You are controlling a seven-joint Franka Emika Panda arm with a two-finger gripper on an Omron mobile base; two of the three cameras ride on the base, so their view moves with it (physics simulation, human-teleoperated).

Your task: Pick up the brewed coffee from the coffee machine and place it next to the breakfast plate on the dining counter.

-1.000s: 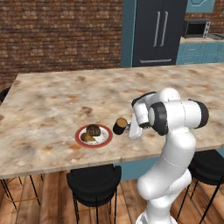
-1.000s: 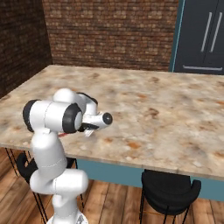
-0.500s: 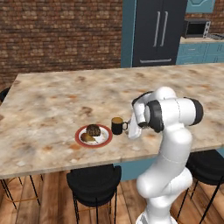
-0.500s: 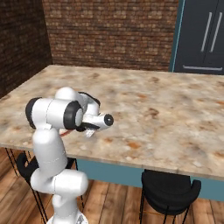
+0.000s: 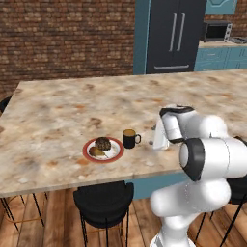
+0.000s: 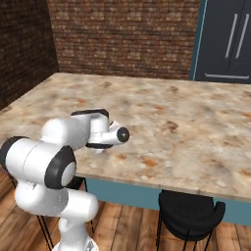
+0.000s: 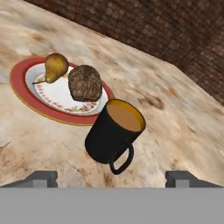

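The brewed coffee [image 5: 129, 138], a black mug with light brown liquid, stands upright on the dining counter [image 5: 58, 111] just right of the breakfast plate [image 5: 87, 150]. Its handle points right, toward my gripper [image 5: 154, 142]. In the hand view the mug [image 7: 113, 135] sits on its own next to the red rim of the plate [image 7: 52, 113], which carries a round brown pastry and a pear-shaped piece. My gripper [image 7: 111, 179] is open, with fingers spread wide on the near side of the mug and touching nothing. From the right base view, my arm hides mug and plate above the counter [image 6: 196, 122].
Black stools stand under the counter's near edge [image 5: 103, 202] [image 6: 191, 213]. A dark fridge [image 5: 176, 34] and a microwave [image 5: 217, 31] are behind the counter, beside a brick wall. Bare marble stretches beyond and left of the plate.
The mug came down beside the plate and now stands free. My gripper has let go of it and drawn back to the right.
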